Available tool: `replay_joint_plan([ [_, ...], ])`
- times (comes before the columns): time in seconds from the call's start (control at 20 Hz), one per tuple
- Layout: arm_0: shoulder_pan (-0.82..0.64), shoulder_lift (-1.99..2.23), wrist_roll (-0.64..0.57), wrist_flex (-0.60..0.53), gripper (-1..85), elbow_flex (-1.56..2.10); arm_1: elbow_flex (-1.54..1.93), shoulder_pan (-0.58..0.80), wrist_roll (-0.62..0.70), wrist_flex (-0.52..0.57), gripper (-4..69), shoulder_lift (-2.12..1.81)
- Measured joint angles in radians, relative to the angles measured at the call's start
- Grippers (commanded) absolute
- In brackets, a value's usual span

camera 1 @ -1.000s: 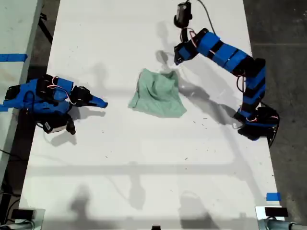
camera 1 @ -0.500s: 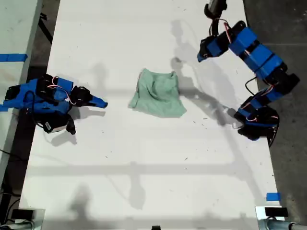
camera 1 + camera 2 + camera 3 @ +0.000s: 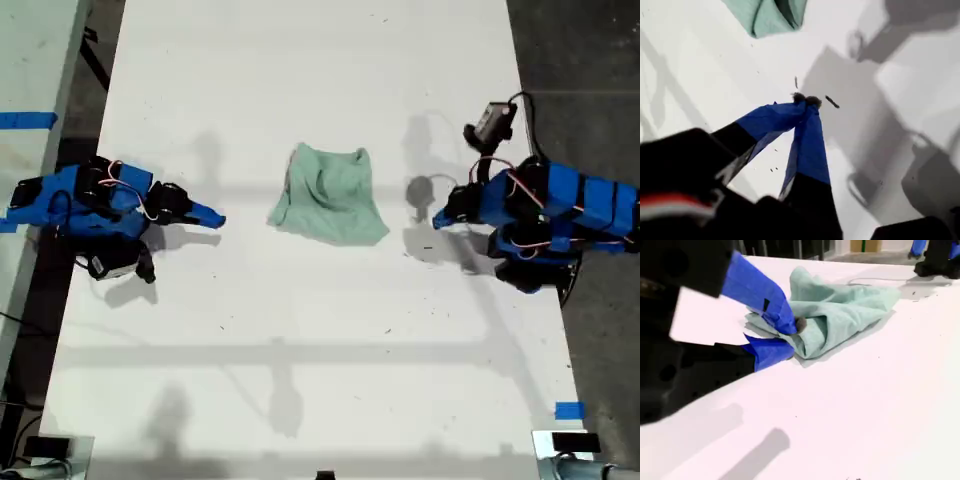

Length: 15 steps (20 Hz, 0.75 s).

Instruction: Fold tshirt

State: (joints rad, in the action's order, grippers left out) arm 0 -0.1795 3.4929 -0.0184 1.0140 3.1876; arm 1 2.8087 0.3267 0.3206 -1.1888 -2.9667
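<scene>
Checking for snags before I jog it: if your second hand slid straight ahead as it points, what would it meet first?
My second hand would likely meet the tshirt first; only bare table lies between, though depth is unclear.

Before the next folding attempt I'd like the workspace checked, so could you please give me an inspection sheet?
Surface: white table, small dark specks, arm shadows.
Job's things: tshirt lies bunched mid-table, untouched by either gripper.
Clutter: nothing seen beyond the specks.
Grippers: my first gripper is shut, empty and above bare table at the exterior view's right; my second gripper is low, slightly open and pointed at the tshirt from the exterior view's left.
Cables: thin wires on the arms; none cross the tshirt.
Surroundings: dark floor, blue tape.
</scene>
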Motion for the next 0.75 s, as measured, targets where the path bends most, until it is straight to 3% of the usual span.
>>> replay_joint_plan([
  [0.1,0.029,0.0,0.0,0.0,4.8,0.0,0.212,-0.058,-0.201,-0.009,3.9,-0.265],
  [0.15,0.035,0.0,0.0,0.0,4.8,0.0,0.25,-0.095,-0.204,-0.034,4.2,-0.413],
  [0.35,0.041,0.0,0.0,0.0,5.0,0.0,0.268,-0.097,-0.003,-0.051,4.4,-0.502],
  [0.5,0.041,0.0,0.0,0.0,5.0,0.0,0.268,-0.095,0.388,-0.051,3.5,-0.505],
  [0.75,0.041,0.0,0.0,0.0,5.0,0.0,0.268,-0.094,0.474,-0.051,3.5,-0.505],
])
